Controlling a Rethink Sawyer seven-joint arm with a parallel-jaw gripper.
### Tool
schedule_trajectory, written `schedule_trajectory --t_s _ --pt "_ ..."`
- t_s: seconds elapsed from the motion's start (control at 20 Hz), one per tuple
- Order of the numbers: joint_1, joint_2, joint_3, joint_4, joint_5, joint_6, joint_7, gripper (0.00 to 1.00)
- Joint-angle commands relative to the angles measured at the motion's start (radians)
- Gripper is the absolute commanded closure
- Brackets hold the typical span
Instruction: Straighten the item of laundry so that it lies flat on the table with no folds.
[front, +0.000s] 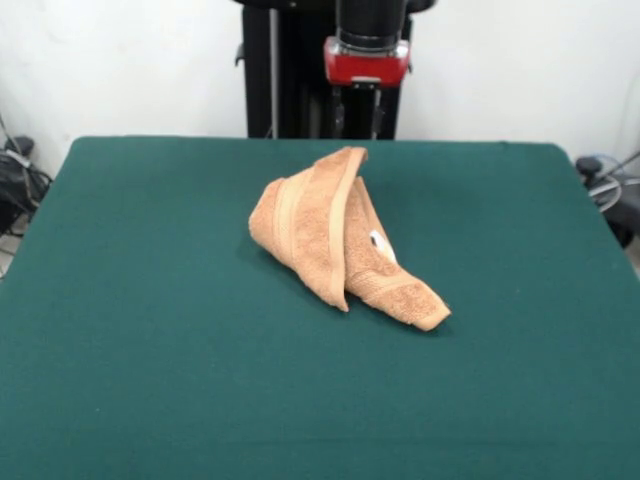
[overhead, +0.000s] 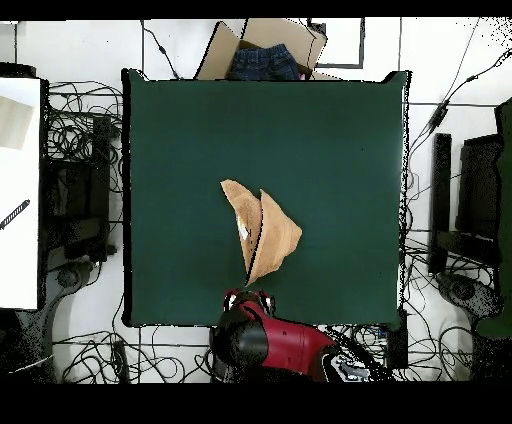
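Light orange-tan terry towel (front: 335, 240) lay folded near the middle of the dark green felt-topped table (front: 150, 330), bunched into a wedge with two layers overlapping; woven band stripe ran along the upper fold. Small white tag (front: 378, 240) showed on the right-hand layer. Red and black gripper (front: 358, 112) hung above the far edge, apart from the towel; finger state could not be determined.
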Motion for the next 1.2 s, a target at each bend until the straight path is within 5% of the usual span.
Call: schedule_trajectory --t_s 0.05,1.2 --pt "0.009 0.055 0.068 -0.128 -0.012 -0.039 0.151 0.0" --pt "0.044 0.233 0.026 -0.253 -0.036 -0.133 0.144 0.0"
